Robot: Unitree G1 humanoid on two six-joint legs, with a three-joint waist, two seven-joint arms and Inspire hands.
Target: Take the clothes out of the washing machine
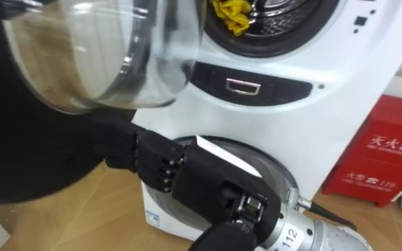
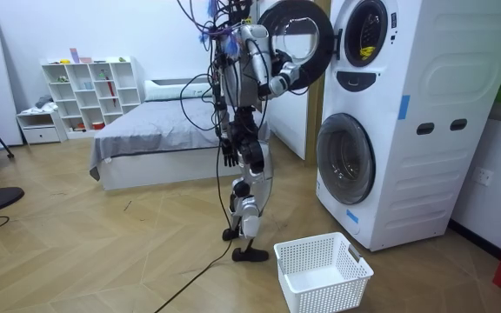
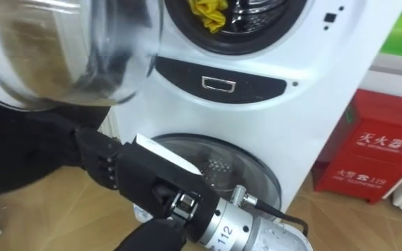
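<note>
Yellow cloth (image 1: 232,15) lies bunched at the mouth of the upper drum (image 1: 288,12), untouched. Right hand (image 1: 160,166) is at the open door (image 1: 96,56) rim; gripping or not, cannot tell. Left hand (image 2: 230,155) hangs idle, probably slack. The cloth is likely light and limp: pinch a raised fold.

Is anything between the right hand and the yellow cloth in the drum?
Nothing covers the cloth. The open door's glass bowl hangs just above the right hand, so it likely must clear that first.
</note>
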